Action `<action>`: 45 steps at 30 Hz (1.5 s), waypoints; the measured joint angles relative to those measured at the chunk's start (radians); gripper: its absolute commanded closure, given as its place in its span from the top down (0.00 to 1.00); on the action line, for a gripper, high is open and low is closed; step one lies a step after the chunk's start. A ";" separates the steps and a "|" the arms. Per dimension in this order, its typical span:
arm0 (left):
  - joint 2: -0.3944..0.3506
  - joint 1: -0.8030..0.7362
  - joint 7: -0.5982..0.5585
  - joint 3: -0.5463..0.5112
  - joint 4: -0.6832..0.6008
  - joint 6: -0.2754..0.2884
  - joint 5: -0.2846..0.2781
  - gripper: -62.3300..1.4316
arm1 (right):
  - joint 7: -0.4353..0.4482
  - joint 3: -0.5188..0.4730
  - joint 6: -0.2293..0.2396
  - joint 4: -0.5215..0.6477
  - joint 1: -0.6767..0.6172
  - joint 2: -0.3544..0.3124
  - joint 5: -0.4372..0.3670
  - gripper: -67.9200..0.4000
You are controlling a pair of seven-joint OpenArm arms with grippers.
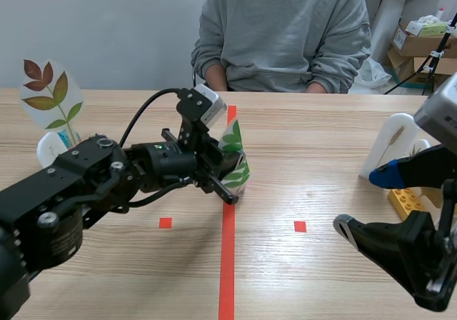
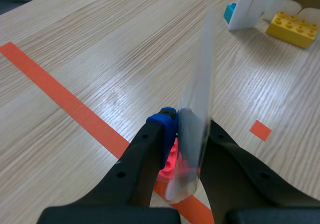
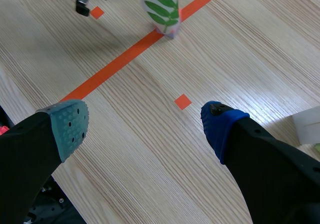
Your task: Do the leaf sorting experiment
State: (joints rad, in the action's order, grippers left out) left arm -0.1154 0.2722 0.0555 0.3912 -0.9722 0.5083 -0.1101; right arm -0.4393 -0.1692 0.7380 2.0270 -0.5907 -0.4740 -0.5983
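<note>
A person in a grey sweatshirt sits across the wooden bench, forearms at its far edge. Off to one side behind, cardboard boxes are stacked.

- The laminated green-leaf card stands mid-worktop on the orange-red tape line, between the left hand's fingers.
- The laminated red-and-green leaf card stands near the left edge.
- The yellow toy brick lies near the right edge, just before the white arched stand.
</note>
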 measured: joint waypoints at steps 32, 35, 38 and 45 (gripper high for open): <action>-0.126 -0.395 -0.096 -0.659 -0.158 -0.161 -0.073 0.09 | 0.001 0.000 0.000 0.000 0.000 0.000 0.000 0.68; -0.125 -0.388 -0.106 -0.659 -0.124 -0.160 -0.074 0.09 | 0.001 0.000 0.000 0.000 0.000 0.000 0.000 0.68; -0.123 -0.390 -0.115 -0.659 -0.122 -0.160 -0.074 0.09 | 0.001 0.000 0.000 0.000 0.000 0.000 0.000 0.68; -0.123 -0.385 -0.135 -0.659 -0.139 -0.160 -0.074 0.09 | 0.001 0.000 0.000 0.000 0.000 0.000 0.000 0.68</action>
State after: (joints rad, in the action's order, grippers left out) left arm -0.2386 -0.1127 -0.0792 -0.2676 -1.1114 0.3481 -0.1844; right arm -0.4385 -0.1692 0.7380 2.0270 -0.5907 -0.4740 -0.5983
